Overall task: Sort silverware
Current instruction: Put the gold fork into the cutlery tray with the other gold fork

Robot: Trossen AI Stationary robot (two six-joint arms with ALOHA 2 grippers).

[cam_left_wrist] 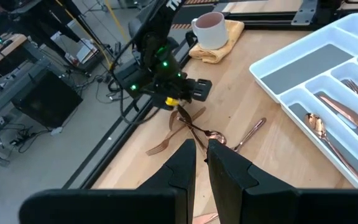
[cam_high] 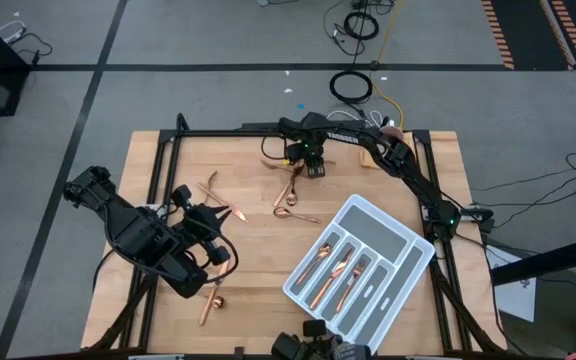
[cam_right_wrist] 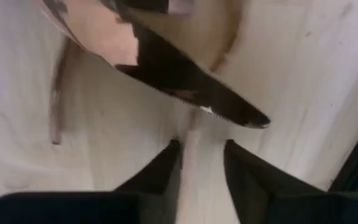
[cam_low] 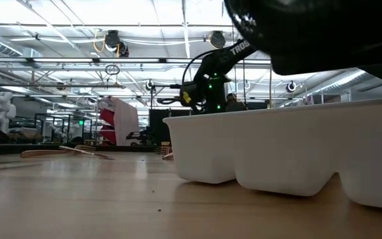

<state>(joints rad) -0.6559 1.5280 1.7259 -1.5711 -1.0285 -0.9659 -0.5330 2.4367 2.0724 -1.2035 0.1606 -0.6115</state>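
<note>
The left gripper [cam_high: 211, 247] hangs over the table's left half, fingers [cam_left_wrist: 185, 163] nearly together with only a slit between and nothing in them; stray cutlery [cam_high: 213, 297] lies well below it, out of reach of a swing. Mid-table at the far side, the right gripper [cam_high: 309, 166] is low over a tangled pile [cam_high: 290, 195]; its fingers [cam_right_wrist: 157, 171] straddle a thin handle [cam_right_wrist: 189, 158] with a narrow gap, contact unclear. Crossed pieces, a knife [cam_right_wrist: 185, 78] among them, may drag along or slip. The far rail is close. Rightward, open wood leads to the tray [cam_high: 406, 268], already holding several pieces [cam_high: 334, 272].
</note>
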